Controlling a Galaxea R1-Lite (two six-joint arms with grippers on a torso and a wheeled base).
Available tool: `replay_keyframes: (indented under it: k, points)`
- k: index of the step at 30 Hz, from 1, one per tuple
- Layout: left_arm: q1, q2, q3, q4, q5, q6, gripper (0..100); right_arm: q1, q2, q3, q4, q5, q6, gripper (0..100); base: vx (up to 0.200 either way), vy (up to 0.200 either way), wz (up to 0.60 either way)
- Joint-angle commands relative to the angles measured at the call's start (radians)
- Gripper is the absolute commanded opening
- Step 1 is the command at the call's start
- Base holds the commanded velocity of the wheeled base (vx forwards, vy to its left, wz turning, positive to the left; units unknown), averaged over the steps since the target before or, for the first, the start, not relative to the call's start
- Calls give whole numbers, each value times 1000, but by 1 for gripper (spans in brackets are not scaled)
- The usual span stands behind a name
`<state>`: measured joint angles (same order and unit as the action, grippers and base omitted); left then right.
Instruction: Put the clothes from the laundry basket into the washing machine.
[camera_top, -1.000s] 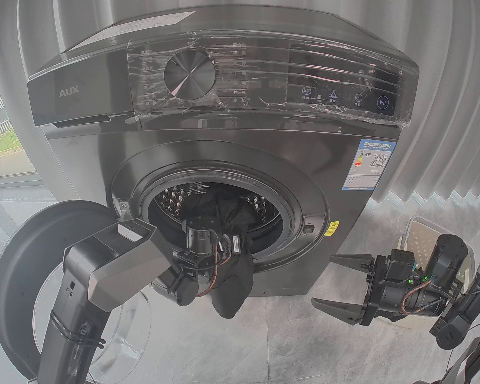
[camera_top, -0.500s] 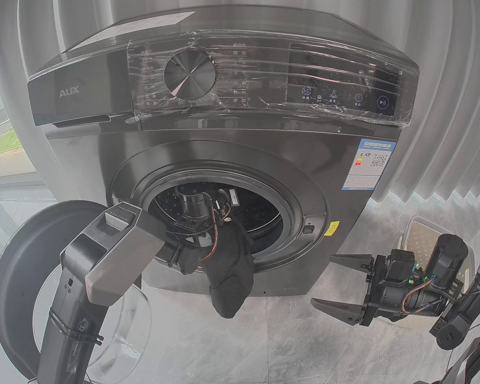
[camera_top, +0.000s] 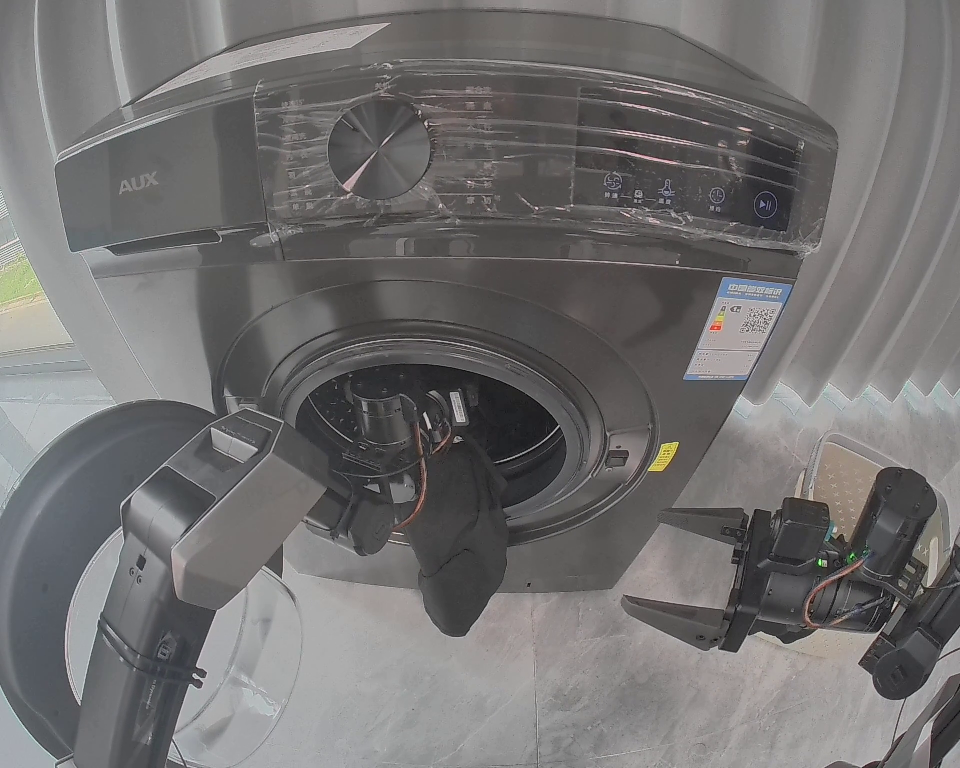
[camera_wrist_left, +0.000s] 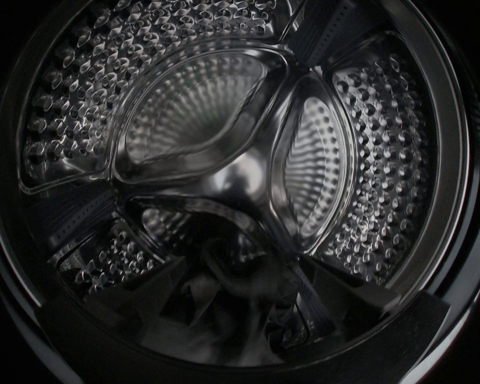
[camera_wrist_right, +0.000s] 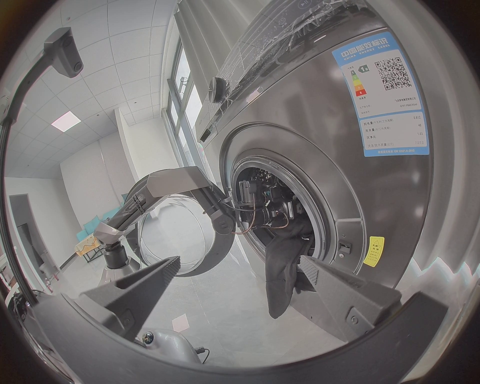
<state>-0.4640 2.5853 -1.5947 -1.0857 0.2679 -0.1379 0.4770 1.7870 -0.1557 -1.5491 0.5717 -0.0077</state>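
- Closest up is the right gripper (camera_top: 690, 572). Its two dark fingers (camera_top: 668, 615) are spread wide with nothing between them, and it hangs low over the grey tiled floor (camera_top: 560, 690), off to the right of the washing machine (camera_top: 200, 330).
- Right behind that arm there's the white perforated laundry basket (camera_top: 838, 472), sitting on the floor near the machine's right front corner. Can't make out what's in it from here.
- On the other side, the left arm (camera_top: 225, 505) comes up past the round door (camera_top: 50, 560), which is swung fully open to the left.
- The black garment (camera_top: 460, 545) is the piece to watch. It's draped over the bottom lip of the door opening, with the top part inside and the bottom end dangling down the front panel, clear of the floor.
- The left gripper (camera_top: 445, 410) is poked in through the opening, just above and left of that garment. I honestly can't tell whether its fingers are spread or closed, or whether they've got any cloth.
- Deeper in, the left wrist view looks straight into the steel drum (camera_wrist_left: 380, 150), and there's some dark crumpled cloth (camera_wrist_left: 215, 310) lying at the bottom.
- Up top, the control panel has a big dial (camera_top: 380, 148) and plastic film (camera_top: 560, 150) stuck on it.
- Pale curtains (camera_top: 900, 250) hang behind the machine.
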Motion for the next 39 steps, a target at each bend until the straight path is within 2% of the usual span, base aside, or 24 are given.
replay_keyframes:
  k: [1, 7, 12, 29, 31, 39]
  points:
    - [-11, -57, 137, 13, 1, 4, 100, 2, 0, 1, 0, 0, 0, 100, 0, 0, 0]
    - [-41, -114, 312, 7, -10, 9, 100, 14, 0, 1, 0, 0, 0, 100, 0, 0, 0]
    - [-71, -137, 386, 6, -15, 7, 100, 15, 0, 2, 0, 0, 0, 100, 0, 0, 0]
    - [-62, -25, 374, 4, -21, 1, 100, 31, 2, 8, 0, 0, 2, 100, 0, 0, 0]
    - [-59, -17, 372, 4, -39, 0, 100, 31, 3, 10, 0, 0, 2, 100, 0, 0, 0]
    - [-48, -1, 371, 3, -41, 0, 100, 31, 3, 10, 0, 0, 2, 100, 0, 0, 0]
